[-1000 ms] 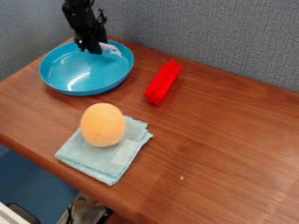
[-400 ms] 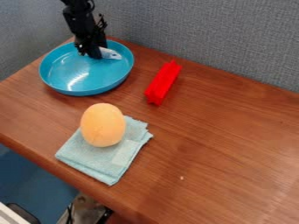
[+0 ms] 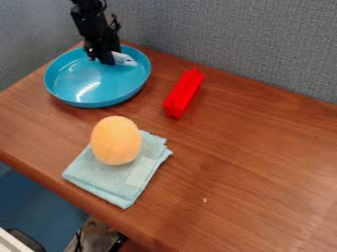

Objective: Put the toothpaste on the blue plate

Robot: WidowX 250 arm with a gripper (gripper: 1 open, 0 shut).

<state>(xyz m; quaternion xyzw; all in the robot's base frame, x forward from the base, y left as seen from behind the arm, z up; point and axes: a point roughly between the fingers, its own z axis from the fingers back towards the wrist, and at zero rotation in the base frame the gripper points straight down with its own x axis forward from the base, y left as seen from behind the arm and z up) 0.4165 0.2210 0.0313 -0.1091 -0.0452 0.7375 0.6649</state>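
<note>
Task status: near the end, by my reading. The toothpaste lies at the far right inner edge of the blue plate, so the carry looks done. What seems left is the release and a clear retreat of the arm.

Gripper: black, pointing steeply down into the back of the plate, right at the tube's left end. The fingers are dark against dark and small in the frame. The jaws look fairly narrow, but I cannot tell whether they pinch the tube or stand just off it. Contact with the tube is likely, not confirmed.

Toothpaste: small, flat, pale tube, whitish with a hint of blue. It lies roughly level, long axis left to right, seemingly resting on the plate's sloped wall near the rim. Print and cap are too small to make out.

Blue plate: round, shallow, bright turquoise, at the back left corner of the wooden table; nothing else inside.

Others, all well apart from the plate: red bar to its right; orange egg-shaped object sitting on a pale teal folded cloth nearer the front edge
</note>
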